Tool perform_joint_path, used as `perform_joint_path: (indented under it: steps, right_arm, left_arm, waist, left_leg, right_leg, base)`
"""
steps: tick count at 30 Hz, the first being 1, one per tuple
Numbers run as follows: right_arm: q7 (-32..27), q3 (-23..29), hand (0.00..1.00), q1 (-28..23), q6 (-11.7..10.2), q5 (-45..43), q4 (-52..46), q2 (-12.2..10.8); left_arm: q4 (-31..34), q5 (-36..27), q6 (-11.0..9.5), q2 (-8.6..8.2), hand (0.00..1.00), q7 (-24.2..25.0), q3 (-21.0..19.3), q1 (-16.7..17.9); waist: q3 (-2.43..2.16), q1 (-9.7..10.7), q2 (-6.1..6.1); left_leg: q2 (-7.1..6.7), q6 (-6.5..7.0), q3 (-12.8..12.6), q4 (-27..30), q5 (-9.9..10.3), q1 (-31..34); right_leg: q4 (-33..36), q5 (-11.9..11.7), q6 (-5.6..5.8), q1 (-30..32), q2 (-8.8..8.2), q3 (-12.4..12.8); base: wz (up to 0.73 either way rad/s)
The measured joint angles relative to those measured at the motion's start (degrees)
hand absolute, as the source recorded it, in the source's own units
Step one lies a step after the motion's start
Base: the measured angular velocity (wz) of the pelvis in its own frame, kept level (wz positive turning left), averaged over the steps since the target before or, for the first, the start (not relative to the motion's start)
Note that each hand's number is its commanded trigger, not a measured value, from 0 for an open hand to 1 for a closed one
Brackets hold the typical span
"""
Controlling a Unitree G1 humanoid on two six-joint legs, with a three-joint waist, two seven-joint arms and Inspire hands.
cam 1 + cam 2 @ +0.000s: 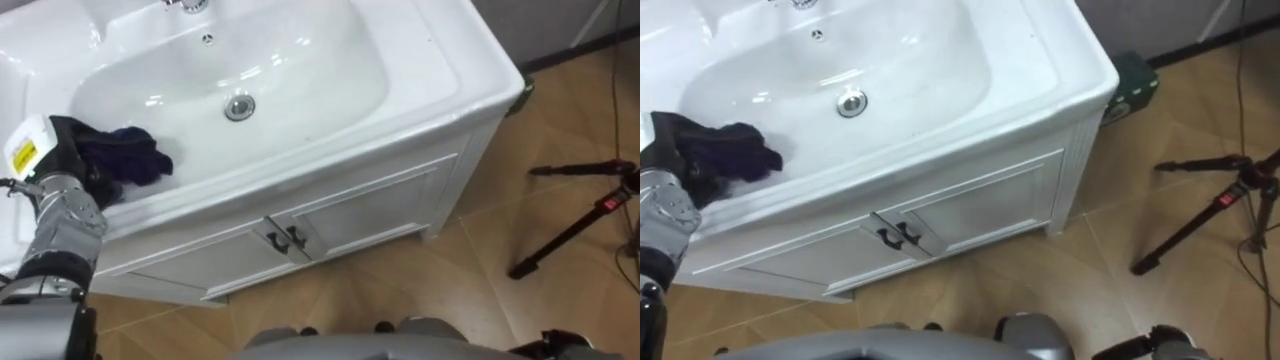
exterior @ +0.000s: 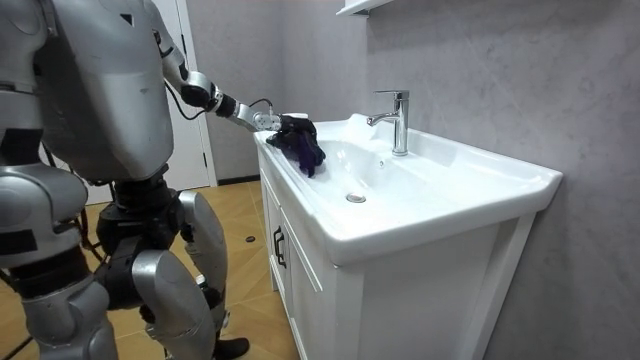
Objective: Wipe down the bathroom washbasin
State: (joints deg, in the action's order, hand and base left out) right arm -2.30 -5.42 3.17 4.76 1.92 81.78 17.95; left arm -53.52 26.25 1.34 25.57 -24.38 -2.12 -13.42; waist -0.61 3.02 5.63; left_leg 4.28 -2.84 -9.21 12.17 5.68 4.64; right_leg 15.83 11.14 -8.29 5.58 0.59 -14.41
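Note:
The white basin (image 1: 420, 75) is set in a vanity top, with a round metal drain (image 1: 239, 106) in the middle of its bowl. A dark purple cloth (image 1: 138, 157) lies bunched on the bowl's left slope near the rim. My left hand (image 1: 68, 150) comes in from the lower left, and its dark fingers are curled into the cloth. In the room view the same hand (image 2: 283, 124) holds the cloth (image 2: 304, 150) over the basin's near rim. I stand on the room view's left of the vanity, with the left arm stretched out to it.
A chrome tap (image 2: 397, 120) stands at the back of the basin. Below are white cabinet doors with dark handles (image 1: 286, 240). A black tripod (image 1: 585, 215) stands on the wooden floor at the right. A small dark box (image 1: 1130, 85) sits by the vanity's right corner.

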Motion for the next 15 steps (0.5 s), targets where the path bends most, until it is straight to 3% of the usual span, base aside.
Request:
perform_joint_path:
  steps: [3,8,13,15]
  right_arm:
    - [0.3,0.0,0.0,-0.3,-0.6,-0.3,-0.3,0.0]
    - [1.3,1.2,0.0,-2.9,-1.7,-1.5,-2.2,-0.1]
    - [2.9,1.0,0.0,-4.0,-1.7,-4.8,-3.8,-0.2]
    - [3.1,1.1,0.0,-4.4,-1.7,-6.4,-4.3,-0.4]
  left_arm:
    - [3.7,-0.8,0.1,-0.15,1.0,-0.1,0.0,2.7]
    - [13.0,-1.0,-0.2,-0.58,1.0,-1.2,-0.1,6.3]
    - [14.4,-2.0,-0.9,-2.33,1.0,-4.2,-0.1,6.5]
    - [16.6,-2.0,-0.9,-2.69,1.0,-4.2,-0.1,6.6]
  waist:
    - [0.4,0.1,-0.6]
    - [0.19,-0.1,-1.71]
    - [0.13,0.1,-1.48]
    - [0.44,0.5,-1.86]
  left_leg:
    - [-0.27,-0.06,0.2,-1.0,0.0,-2.5]
    - [-0.77,-0.03,1.7,-1.2,0.0,-3.9]
    - [-1.16,-0.04,1.6,-2.9,0.0,-5.4]
    - [-1.24,-0.04,1.6,-2.9,0.1,-5.6]
  right_leg:
    - [-1.2,0.2,0.4,-2.7,0.04,-0.2]
    - [-4.1,-0.2,1.09,-5.3,0.2,-0.5]
    - [-5.2,-0.4,1.53,-7.0,-0.08,-1.1]
    - [-5.3,-0.5,1.64,-7.6,-0.08,-1.4]
  base:
    - [0.06]
    - [0.13]
    - [0.01]
    - [0.08]
